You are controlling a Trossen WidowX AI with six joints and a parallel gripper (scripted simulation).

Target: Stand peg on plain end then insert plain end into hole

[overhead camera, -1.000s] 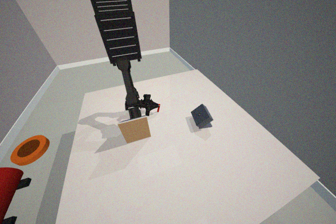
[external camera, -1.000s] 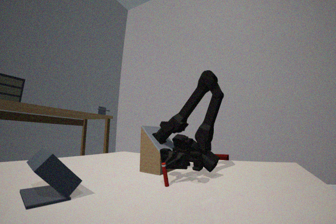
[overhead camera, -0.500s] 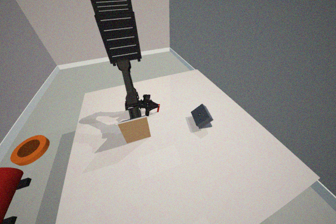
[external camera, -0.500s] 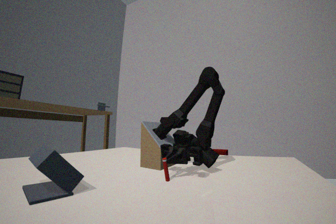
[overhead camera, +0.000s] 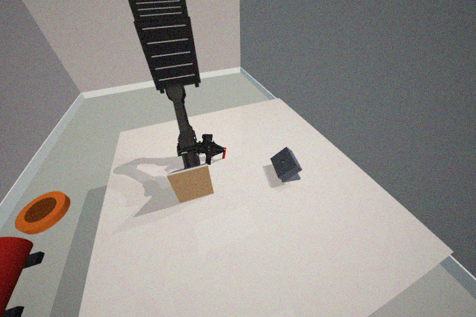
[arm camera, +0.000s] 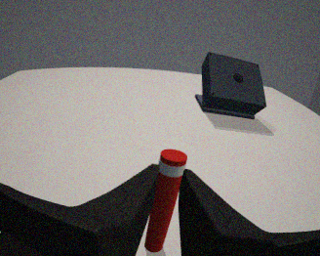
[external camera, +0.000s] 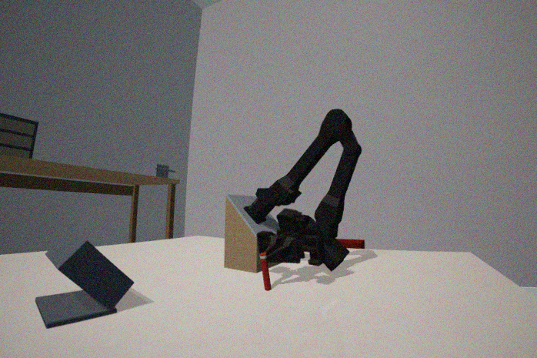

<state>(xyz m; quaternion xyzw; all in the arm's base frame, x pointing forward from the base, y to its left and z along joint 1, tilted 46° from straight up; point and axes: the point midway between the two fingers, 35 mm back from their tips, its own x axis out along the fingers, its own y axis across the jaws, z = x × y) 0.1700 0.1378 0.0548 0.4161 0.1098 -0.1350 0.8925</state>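
Observation:
The red peg [overhead camera: 224, 153] [external camera: 265, 275] [arm camera: 165, 210] is nearly upright, leaning a little, with its white-banded end up and its plain end down at or just above the table; I cannot tell whether it touches. My gripper [overhead camera: 224, 149] [external camera: 263, 257] [arm camera: 170, 174] is shut on the peg near the white band, reaching in from the side. The dark sloped panel [overhead camera: 288, 167] [external camera: 97, 273] [arm camera: 229, 90] stands apart from the peg on a flat base. Its one hole [overhead camera: 282, 161] [arm camera: 238, 77] shows in the face; in the exterior view the hole is hidden.
A wooden block [overhead camera: 191, 184] [external camera: 239, 241] with a grey sloped top stands close beside the arm. A red bar [external camera: 353, 243] shows behind the arm. An orange ring [overhead camera: 63, 205] and a red cylinder [overhead camera: 11, 263] are off the table.

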